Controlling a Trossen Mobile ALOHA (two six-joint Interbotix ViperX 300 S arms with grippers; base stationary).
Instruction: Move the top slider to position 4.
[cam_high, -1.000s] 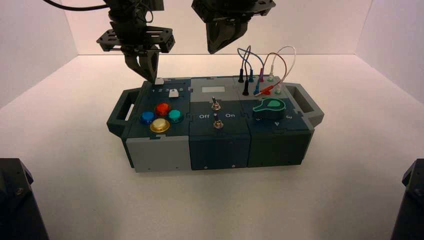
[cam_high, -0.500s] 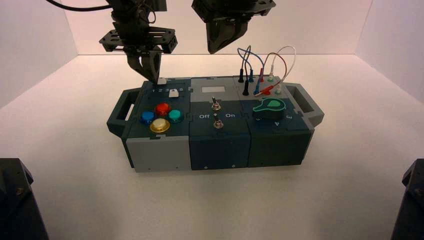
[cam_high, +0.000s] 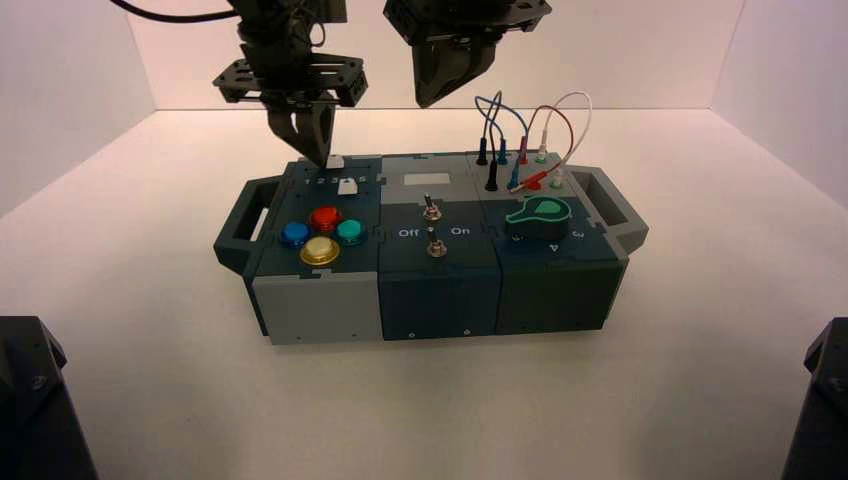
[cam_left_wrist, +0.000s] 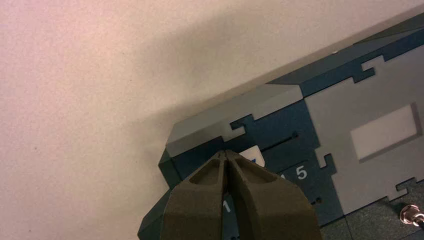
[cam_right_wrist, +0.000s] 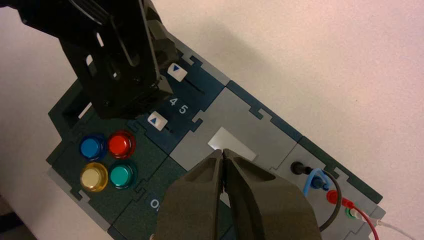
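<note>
The top slider (cam_high: 336, 161) is a small white knob in the slot along the back edge of the box's left panel (cam_high: 300, 205). My left gripper (cam_high: 319, 160) is shut with nothing in it, its tips low on the slider's left side. In the left wrist view the shut tips (cam_left_wrist: 226, 152) sit right beside the white knob (cam_left_wrist: 252, 154), and the fingers cover most of the printed row, leaving the 5 (cam_left_wrist: 300, 171). The right wrist view shows the knob (cam_right_wrist: 177, 70), the 4 (cam_right_wrist: 173, 102) and the left gripper's body (cam_right_wrist: 120, 60). My right gripper (cam_high: 437, 98) hangs shut above the box's middle.
The lower slider (cam_high: 347, 186) sits just in front of the numeral row. Red, blue, yellow and teal buttons (cam_high: 320, 232) fill the left panel's front. Two toggle levers (cam_high: 432, 226) stand in the middle, with a green dial (cam_high: 539, 214) and plugged wires (cam_high: 520, 150) on the right.
My left gripper has moved to the right along the box's back edge, and the top slider has shifted right with it. The right arm has not moved.
</note>
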